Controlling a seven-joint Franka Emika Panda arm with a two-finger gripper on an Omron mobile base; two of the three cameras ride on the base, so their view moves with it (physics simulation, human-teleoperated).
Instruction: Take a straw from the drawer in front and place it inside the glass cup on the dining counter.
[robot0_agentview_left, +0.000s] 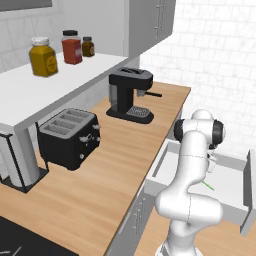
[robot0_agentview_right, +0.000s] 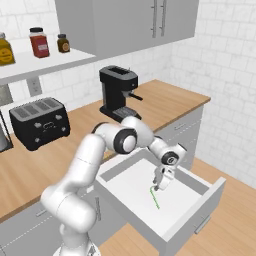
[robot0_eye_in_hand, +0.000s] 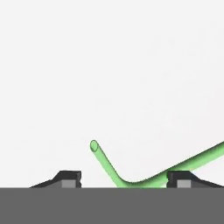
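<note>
Drawer (robot0_agentview_right: 210, 197) open; green straw (robot0_agentview_right: 155, 196) inside; gripper (robot0_agentview_right: 159, 188) over it.

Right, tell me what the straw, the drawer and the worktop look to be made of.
Straw: looks like smooth green plastic; a thin hollow tube with an open end and a soft bend, seen in the hand view.
Drawer: matte painted board or laminate, probably; flat pale grey-white panels, no grain.
Worktop: light wood or wood-effect laminate; plank lines and grain show, finish satin.
</note>
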